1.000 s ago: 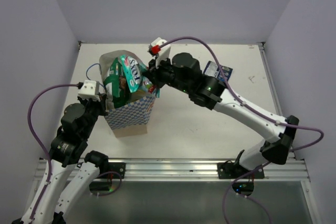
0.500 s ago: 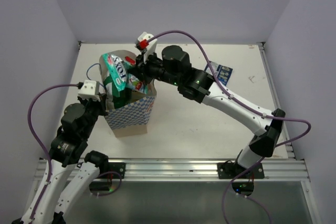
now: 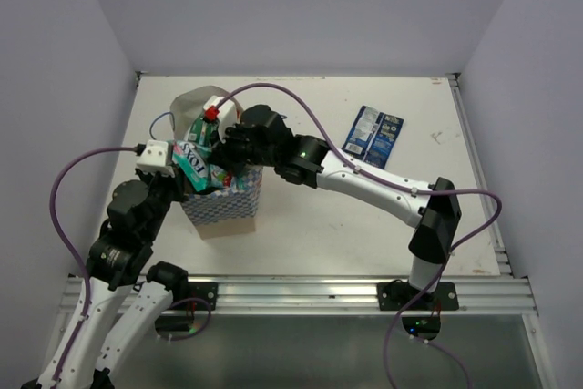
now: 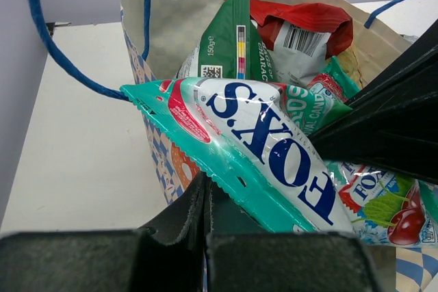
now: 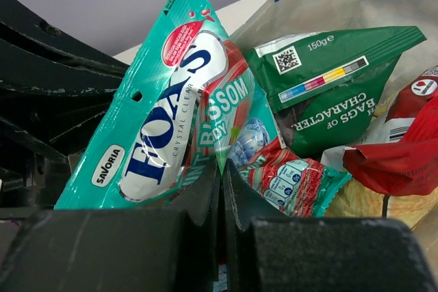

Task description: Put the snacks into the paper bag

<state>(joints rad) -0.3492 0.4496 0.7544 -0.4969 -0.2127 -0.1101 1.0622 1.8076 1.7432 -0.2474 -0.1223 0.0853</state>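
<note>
Candy pack, clamped by right gripper, has sunk into paper bag the left gripper pinches.

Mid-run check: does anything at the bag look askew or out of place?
Yes. The teal Fox's packet, pinched by the right pincer, lies slanted across the mouth of the paper bag, one corner jutting past the rim instead of sunk among the others. The dark blue pack lies out on the table.
</note>
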